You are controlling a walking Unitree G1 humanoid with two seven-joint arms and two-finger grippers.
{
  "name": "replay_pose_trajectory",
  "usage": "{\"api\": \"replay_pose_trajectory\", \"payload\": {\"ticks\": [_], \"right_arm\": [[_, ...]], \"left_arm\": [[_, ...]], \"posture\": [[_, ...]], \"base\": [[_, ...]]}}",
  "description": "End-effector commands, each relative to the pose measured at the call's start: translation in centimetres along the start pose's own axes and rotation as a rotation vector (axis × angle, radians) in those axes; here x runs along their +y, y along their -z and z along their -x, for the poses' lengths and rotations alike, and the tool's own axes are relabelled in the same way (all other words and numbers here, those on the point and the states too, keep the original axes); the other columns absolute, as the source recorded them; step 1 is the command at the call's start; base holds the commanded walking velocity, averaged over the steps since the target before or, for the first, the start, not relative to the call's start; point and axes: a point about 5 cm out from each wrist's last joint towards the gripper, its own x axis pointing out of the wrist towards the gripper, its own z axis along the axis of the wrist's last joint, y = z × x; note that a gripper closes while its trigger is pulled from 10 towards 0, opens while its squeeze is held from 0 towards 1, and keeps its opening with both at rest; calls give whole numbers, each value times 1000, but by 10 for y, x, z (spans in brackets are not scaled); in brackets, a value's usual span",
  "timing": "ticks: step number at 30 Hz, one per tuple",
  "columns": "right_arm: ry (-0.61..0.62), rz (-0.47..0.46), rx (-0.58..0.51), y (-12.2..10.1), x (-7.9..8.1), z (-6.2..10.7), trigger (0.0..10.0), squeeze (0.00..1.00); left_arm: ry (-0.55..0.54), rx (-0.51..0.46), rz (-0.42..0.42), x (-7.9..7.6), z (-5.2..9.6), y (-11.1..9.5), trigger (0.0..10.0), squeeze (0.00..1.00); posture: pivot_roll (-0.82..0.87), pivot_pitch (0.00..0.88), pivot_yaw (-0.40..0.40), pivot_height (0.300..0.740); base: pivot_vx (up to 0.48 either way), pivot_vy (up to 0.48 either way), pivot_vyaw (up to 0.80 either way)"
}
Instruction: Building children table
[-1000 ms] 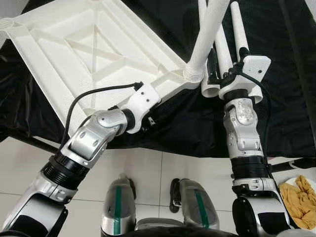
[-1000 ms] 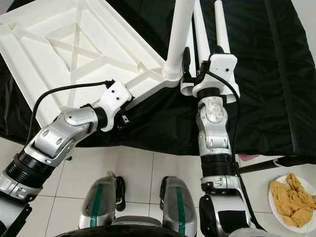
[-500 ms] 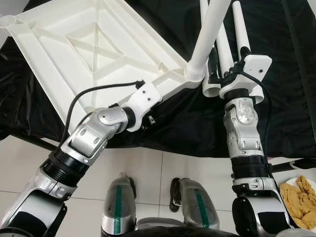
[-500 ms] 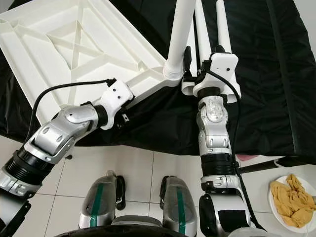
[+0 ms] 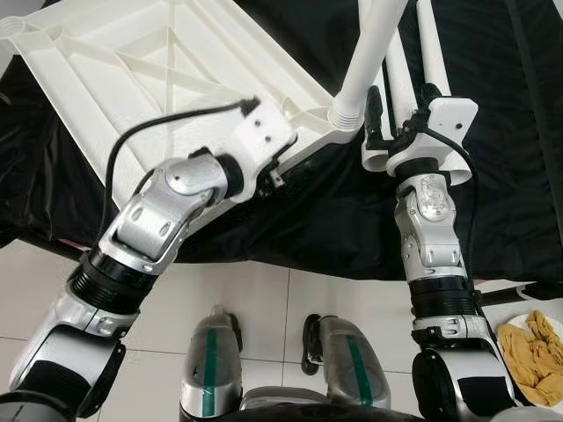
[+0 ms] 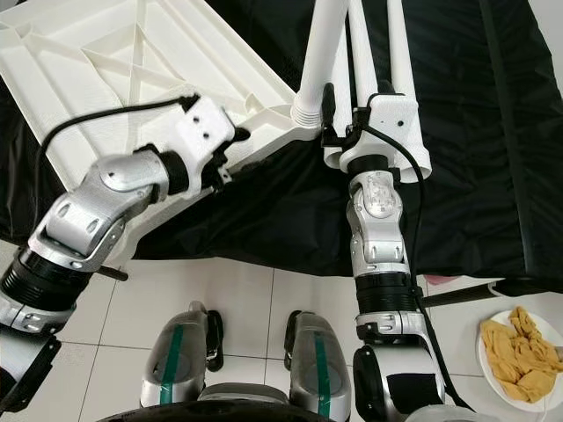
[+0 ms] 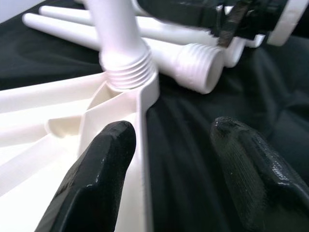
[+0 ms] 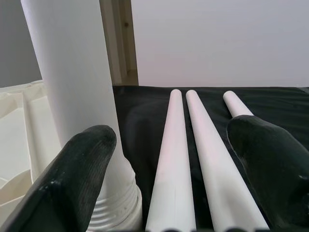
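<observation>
White ribbed plastic tabletop lies upside down on the black-draped counter. One white tapered plastic leg stands in its near corner socket, threads w/ a few turns showing in the left wrist view, so prob not fully seated.

Three spare white plastic legs lie side by side on the cloth just beside that corner.

Left pincer is open, straddling the tabletop's edge rib below the socket, gripping nothing.

Right pincer is wide open beside the standing leg, one finger next to it, no hold.

Vs 1 s ago: left arm has lifted and rolled over the tabletop edge, tabletop shifted w/ it, leg leans about the same. I read that as repositioning before tightening.

Yellow cloth on a plate sits on the floor, right.
</observation>
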Motion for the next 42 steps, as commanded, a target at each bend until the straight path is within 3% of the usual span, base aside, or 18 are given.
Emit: {"api": "replay_pose_trajectory", "payload": {"ticks": [1,6,14,22,30,42], "right_arm": [[-12,4,16,2,1,-1,10000,0],[-13,4,16,2,1,-2,10000,0],[-16,2,17,2,2,-2,10000,0],[-27,3,13,1,4,-4,10000,0],[-21,9,9,0,1,-3,10000,0],[-19,10,9,0,1,-4,10000,0]], "left_arm": [[10,30,-31,-4,2,3,10000,0],[17,29,-31,-6,2,3,10000,0],[4,-33,48,-4,2,0,10000,0],[-138,79,66,5,-16,22,10000,0],[-260,140,59,17,-20,31,10000,0],[-249,153,30,15,-24,34,10000,0]], "posture": [[70,58,20,740],[71,58,19,740],[77,59,12,740],[70,59,8,740],[60,58,12,740],[55,52,14,740]], "base": [[0,0,0],[0,0,0],[0,0,0],[0,0,0],[0,0,0],[0,0,0]]}}
